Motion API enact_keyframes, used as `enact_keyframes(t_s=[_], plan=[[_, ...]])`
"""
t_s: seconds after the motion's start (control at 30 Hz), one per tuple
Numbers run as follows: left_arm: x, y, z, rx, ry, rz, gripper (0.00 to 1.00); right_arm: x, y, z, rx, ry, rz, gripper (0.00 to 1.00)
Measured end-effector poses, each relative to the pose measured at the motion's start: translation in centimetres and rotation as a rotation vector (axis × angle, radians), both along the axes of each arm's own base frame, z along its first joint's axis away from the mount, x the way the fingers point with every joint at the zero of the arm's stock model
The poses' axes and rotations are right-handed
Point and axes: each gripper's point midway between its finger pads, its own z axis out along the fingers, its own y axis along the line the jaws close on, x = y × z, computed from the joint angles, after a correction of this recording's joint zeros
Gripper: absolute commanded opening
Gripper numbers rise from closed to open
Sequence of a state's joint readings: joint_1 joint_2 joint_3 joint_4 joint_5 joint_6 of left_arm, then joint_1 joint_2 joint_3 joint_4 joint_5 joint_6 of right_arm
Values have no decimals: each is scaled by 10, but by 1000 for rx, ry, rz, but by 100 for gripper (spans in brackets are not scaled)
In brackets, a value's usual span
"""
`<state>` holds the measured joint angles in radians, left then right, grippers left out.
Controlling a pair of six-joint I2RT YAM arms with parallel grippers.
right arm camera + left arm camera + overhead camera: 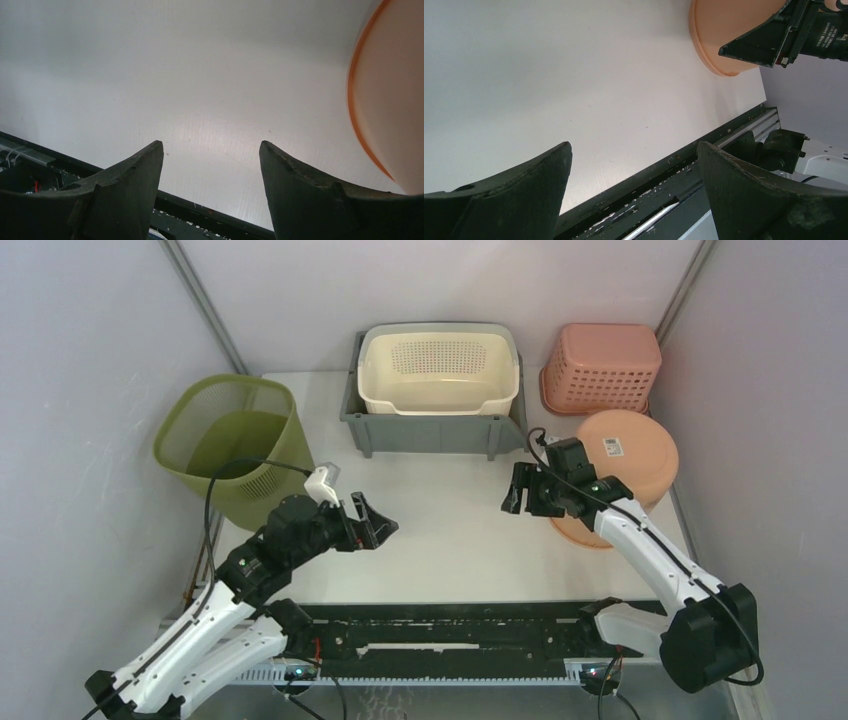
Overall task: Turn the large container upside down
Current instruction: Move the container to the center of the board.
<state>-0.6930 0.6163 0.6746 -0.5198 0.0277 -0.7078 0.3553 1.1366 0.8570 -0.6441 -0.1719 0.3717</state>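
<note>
The large container (630,455), a round orange tub, lies bottom up at the table's right edge with a white label on its base. My right gripper (520,495) hangs just left of it, open and holding nothing. In the right wrist view the tub's rim (387,100) curves along the right side, apart from the right gripper (211,147). My left gripper (378,525) is open over the table's left middle. The left wrist view has the left gripper (634,150) empty above the bare table, with the tub (719,40) and the right arm's fingers (756,47) at the top right.
A grey crate (430,432) at the back holds a cream perforated basket (440,370). A pink basket (603,365) stands upside down at the back right. A green mesh bin (235,445) leans at the left edge. A black rail (450,635) runs along the near edge.
</note>
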Motion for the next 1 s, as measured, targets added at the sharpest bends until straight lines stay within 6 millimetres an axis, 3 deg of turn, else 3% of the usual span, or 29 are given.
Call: enact_keyframes(t_s=[0.6, 1.0], plan=[[-2, 1, 3, -9, -10, -1, 100, 22, -29, -28, -30, 81, -120, 79], [0, -1, 0, 1, 1, -3, 100, 36, -54, -35, -37, 110, -216, 79]])
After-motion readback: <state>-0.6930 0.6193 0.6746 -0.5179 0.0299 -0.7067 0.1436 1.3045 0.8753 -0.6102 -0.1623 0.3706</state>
